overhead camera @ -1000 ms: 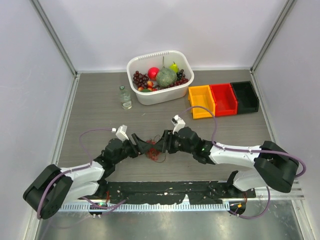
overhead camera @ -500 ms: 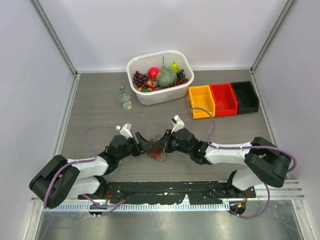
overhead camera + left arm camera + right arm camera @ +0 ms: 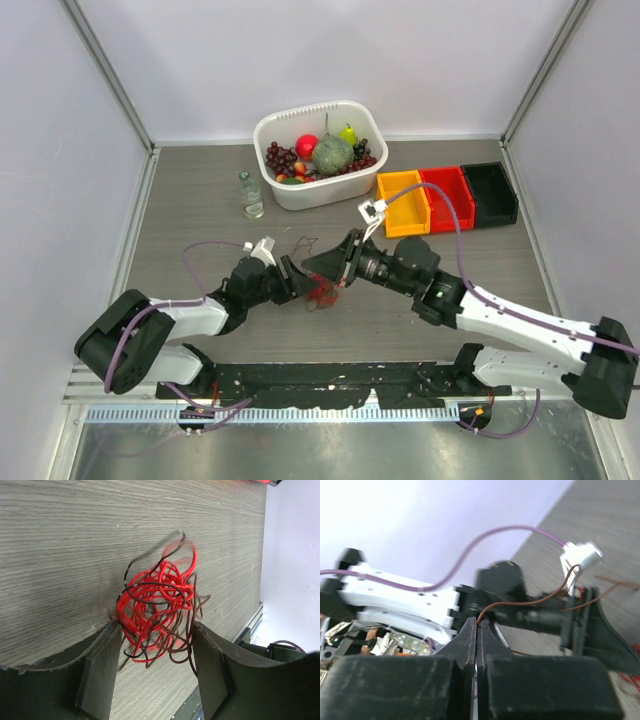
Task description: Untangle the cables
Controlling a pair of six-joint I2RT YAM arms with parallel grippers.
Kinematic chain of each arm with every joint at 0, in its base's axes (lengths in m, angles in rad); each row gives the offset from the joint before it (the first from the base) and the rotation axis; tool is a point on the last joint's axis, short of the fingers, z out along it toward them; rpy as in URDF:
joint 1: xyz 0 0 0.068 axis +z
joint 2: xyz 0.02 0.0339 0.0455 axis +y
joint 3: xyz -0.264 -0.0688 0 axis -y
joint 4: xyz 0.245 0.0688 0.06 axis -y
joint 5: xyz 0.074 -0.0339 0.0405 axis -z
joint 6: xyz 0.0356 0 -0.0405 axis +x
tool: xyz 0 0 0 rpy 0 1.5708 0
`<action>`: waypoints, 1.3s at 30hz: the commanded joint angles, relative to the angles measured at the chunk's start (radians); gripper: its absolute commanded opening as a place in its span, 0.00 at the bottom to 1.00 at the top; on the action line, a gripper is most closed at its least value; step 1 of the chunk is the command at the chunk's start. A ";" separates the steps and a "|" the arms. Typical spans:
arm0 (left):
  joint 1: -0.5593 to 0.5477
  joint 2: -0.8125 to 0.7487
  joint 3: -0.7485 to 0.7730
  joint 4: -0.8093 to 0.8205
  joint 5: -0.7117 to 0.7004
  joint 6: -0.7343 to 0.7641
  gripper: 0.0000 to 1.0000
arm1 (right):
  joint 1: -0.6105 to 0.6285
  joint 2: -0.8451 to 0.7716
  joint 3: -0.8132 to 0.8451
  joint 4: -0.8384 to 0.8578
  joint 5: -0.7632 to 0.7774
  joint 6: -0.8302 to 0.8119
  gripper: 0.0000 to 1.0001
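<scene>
The cables (image 3: 157,605) are a tangle of thin red and black wires on the wood table, also seen in the top view as cables (image 3: 321,291) between the two arms. My left gripper (image 3: 156,647) stands open, one finger (image 3: 100,672) on each side of the tangle's lower loops, and strands touch both. My right gripper (image 3: 479,625) is shut on one dark wire (image 3: 520,602), which arcs away toward the left arm. From above, the right gripper (image 3: 310,266) hangs just above and right of the left gripper (image 3: 297,283).
A white basin (image 3: 275,190) of fruit stands at the back, with a small bottle (image 3: 250,193) to its left. Yellow (image 3: 402,205), red (image 3: 447,197) and black (image 3: 489,192) bins sit at the back right. Walls close in both sides.
My right gripper has shut on a dark wire and its arm has stretched out and risen. The left gripper has pushed forward around the tangle, its jaws narrowing a little.
</scene>
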State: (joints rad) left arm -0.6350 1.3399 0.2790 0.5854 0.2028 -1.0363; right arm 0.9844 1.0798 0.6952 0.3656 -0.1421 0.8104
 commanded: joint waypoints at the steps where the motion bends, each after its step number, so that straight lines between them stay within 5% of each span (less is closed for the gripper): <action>1: -0.003 0.021 0.034 -0.038 -0.009 0.025 0.60 | 0.002 -0.128 0.169 -0.048 -0.071 -0.078 0.01; 11: -0.003 0.025 0.046 -0.071 -0.037 0.018 0.59 | 0.002 -0.228 0.498 -0.300 0.003 -0.241 0.01; 24: -0.003 0.004 0.042 -0.107 -0.092 -0.001 0.59 | 0.003 -0.139 0.949 -0.485 -0.043 -0.346 0.01; 32: -0.003 -0.010 0.034 -0.110 -0.112 -0.004 0.60 | 0.002 -0.187 1.076 -0.485 -0.034 -0.401 0.01; 39: -0.005 -0.031 0.025 -0.119 -0.131 -0.005 0.60 | 0.002 -0.268 1.130 -0.579 0.172 -0.533 0.01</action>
State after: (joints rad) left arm -0.6369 1.3346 0.3107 0.4881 0.1207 -1.0439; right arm 0.9844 0.8532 1.7512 -0.2111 -0.0998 0.3714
